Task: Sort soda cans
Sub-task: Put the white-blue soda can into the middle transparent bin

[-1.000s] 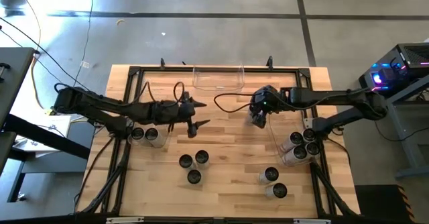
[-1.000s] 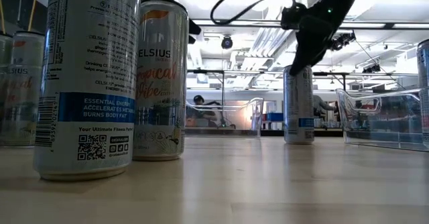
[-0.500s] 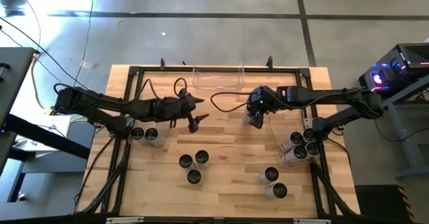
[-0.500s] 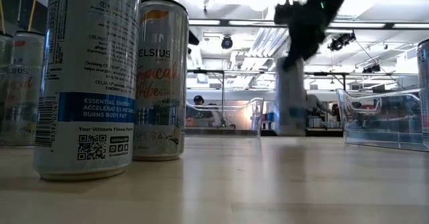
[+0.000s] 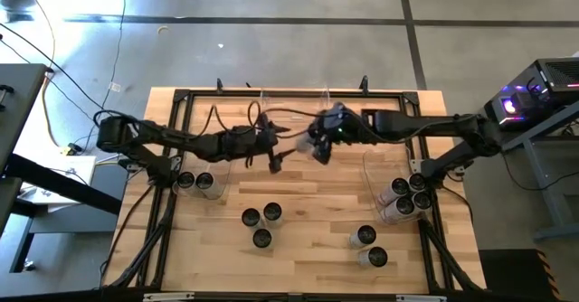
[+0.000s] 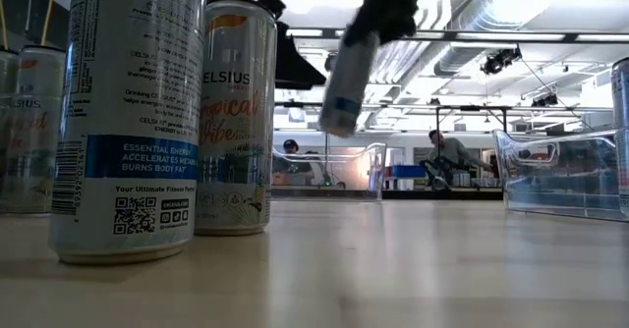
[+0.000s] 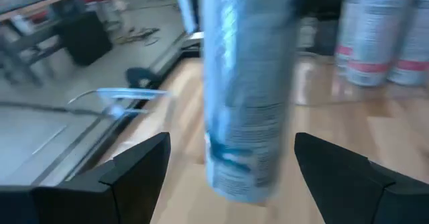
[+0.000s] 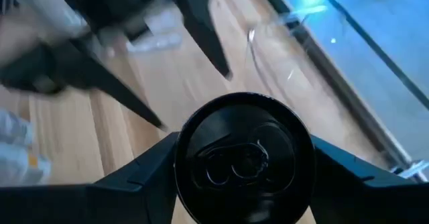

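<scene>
Carrying step, by my judgement: right gripper (image 5: 318, 146) is clamped on one soda can (image 6: 346, 71), carried clear of the table (image 5: 308, 248) near mid-table toward its far side, can slightly tilted. Left gripper (image 5: 275, 161) waits just beside it with fingers spread wide, empty; in its wrist view the can hangs between them, untouched. Next move likely calls for the right gripper to take the can on to the far bin and let go there. Count from above: one can aloft, two at left, three in the middle, two front right, about four in the right bin (image 5: 373, 186); far bin (image 5: 271, 112) seems empty.
</scene>
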Controlling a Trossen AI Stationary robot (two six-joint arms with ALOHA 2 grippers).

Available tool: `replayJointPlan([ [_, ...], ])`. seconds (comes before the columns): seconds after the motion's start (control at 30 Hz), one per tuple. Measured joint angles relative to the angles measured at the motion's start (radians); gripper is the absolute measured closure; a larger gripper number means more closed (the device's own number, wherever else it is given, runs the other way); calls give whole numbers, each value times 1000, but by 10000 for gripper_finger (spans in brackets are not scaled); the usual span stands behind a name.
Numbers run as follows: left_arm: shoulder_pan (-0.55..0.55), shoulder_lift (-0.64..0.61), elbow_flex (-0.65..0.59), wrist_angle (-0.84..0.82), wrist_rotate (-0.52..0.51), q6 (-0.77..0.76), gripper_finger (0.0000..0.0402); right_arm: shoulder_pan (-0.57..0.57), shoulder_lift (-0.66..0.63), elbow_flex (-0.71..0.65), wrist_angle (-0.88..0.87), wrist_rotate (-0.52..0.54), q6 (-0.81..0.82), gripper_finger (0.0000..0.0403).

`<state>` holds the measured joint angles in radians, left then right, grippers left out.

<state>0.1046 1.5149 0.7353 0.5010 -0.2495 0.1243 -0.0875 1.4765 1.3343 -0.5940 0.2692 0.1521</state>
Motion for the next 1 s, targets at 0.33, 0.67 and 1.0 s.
replayJointPlan([
  [0.33, -50, -154, 2, -193, -364, -29, 87, -302, 250, 425, -193, 11, -191, 166],
  [0.67, -149, -262, -20, -399, -404, -157, 87, -524, 495, 477, -228, -129, -300, 166],
  [1.0, -154, -257, -37, -401, -430, -173, 87, -549, 541, 473, -214, -140, -310, 163],
])
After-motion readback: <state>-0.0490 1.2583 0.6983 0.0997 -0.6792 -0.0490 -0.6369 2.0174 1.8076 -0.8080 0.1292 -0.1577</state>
